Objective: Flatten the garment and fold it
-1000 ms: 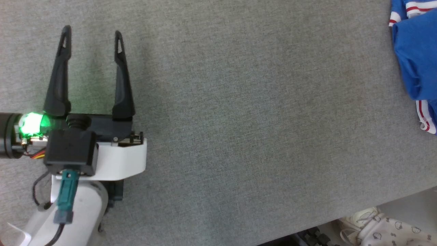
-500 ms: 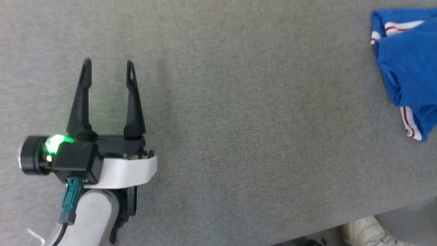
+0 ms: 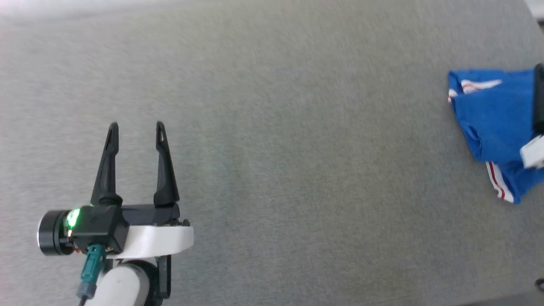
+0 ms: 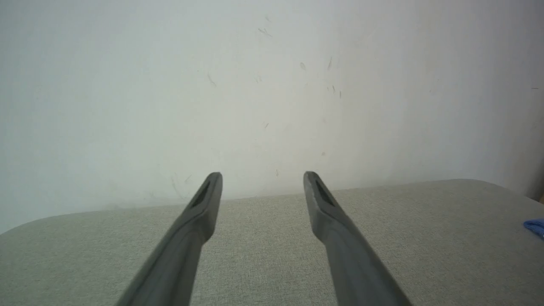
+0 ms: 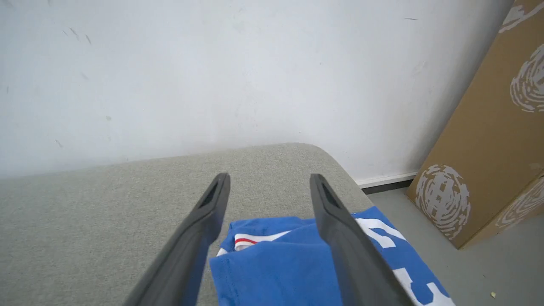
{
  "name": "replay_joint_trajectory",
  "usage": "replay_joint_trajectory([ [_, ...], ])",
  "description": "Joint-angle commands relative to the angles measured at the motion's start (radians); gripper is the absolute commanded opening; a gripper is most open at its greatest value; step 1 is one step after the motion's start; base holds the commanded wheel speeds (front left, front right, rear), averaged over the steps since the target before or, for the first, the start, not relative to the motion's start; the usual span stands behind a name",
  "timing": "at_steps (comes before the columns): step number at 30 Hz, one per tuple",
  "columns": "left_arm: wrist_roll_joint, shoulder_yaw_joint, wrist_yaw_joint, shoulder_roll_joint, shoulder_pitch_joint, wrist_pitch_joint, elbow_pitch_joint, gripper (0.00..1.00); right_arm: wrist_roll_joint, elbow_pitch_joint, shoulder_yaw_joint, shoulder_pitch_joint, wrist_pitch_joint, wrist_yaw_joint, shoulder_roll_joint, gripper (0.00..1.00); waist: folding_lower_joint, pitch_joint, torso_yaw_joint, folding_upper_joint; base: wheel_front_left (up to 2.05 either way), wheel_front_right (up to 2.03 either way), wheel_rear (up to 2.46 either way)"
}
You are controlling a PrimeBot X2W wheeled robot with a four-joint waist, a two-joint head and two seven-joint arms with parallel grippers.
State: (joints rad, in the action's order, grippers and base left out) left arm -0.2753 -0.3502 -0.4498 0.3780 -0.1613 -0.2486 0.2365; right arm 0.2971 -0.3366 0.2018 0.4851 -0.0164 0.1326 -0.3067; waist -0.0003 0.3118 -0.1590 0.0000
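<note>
Royal-blue garment (image 3: 488, 114) (red-and-white stripe trim, white lettering), grey fabric surface (image 3: 297, 148), brown white-swirled box (image 5: 488, 127)

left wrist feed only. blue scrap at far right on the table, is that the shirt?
Observer: Yes. The head view has the shirt bunched near the right end of the table.
Operator: right hand?
Observer: The right hand is open, with its fingers over the shirt and not gripping it.
Operator: flattened?
Observer: No. The right wrist view shows it crumpled, with the striped trim tucked into a fold.
</note>
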Motion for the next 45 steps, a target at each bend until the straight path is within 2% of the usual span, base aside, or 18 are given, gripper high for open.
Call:
replay_joint_trajectory([
  [1,-0.012,0.007,0.006,-0.005,0.013,-0.008,0.001,1.00,-0.008,0.023,0.004,-0.021,-0.011,-0.002,0.016,1.00,0.0003,-0.097,0.073,0.0000,0.00,0.00,0.00],
  [9,-0.055,0.015,0.050,-0.016,0.059,-0.012,-0.006,1.00,-0.106,0.234,0.004,-0.182,-0.078,-0.002,0.132,1.00,0.0003,-0.160,0.127,0.0000,0.00,0.00,0.00],
  [15,-0.058,0.028,0.080,-0.045,0.101,-0.013,-0.021,1.00,-0.231,0.308,0.001,-0.303,-0.135,-0.002,0.200,1.00,0.0003,-0.194,0.159,0.0000,0.00,0.00,0.00],
  [24,-0.021,0.047,0.134,-0.101,0.220,-0.013,-0.080,1.00,-0.345,0.285,-0.018,-0.442,-0.196,-0.002,0.254,1.00,0.0003,-0.281,0.172,0.0000,0.00,0.00,0.00],
  [32,-0.004,0.068,0.181,-0.146,0.289,-0.013,-0.136,1.00,-0.289,0.226,-0.028,-0.519,-0.213,-0.002,0.256,1.00,0.0003,-0.318,0.173,0.0000,0.00,0.00,0.00],
  [44,0.048,0.108,0.226,-0.184,0.288,-0.013,-0.166,1.00,-0.272,0.201,-0.021,-0.506,-0.222,-0.002,0.256,1.00,0.0003,-0.289,0.163,0.0000,0.00,0.00,0.00],
  [45,0.047,0.103,0.221,-0.185,0.286,-0.008,-0.163,0.00,-0.278,0.201,-0.020,-0.512,-0.213,0.000,0.253,0.00,0.0004,-0.292,0.164,0.0000,0.00,0.00,0.00],
])
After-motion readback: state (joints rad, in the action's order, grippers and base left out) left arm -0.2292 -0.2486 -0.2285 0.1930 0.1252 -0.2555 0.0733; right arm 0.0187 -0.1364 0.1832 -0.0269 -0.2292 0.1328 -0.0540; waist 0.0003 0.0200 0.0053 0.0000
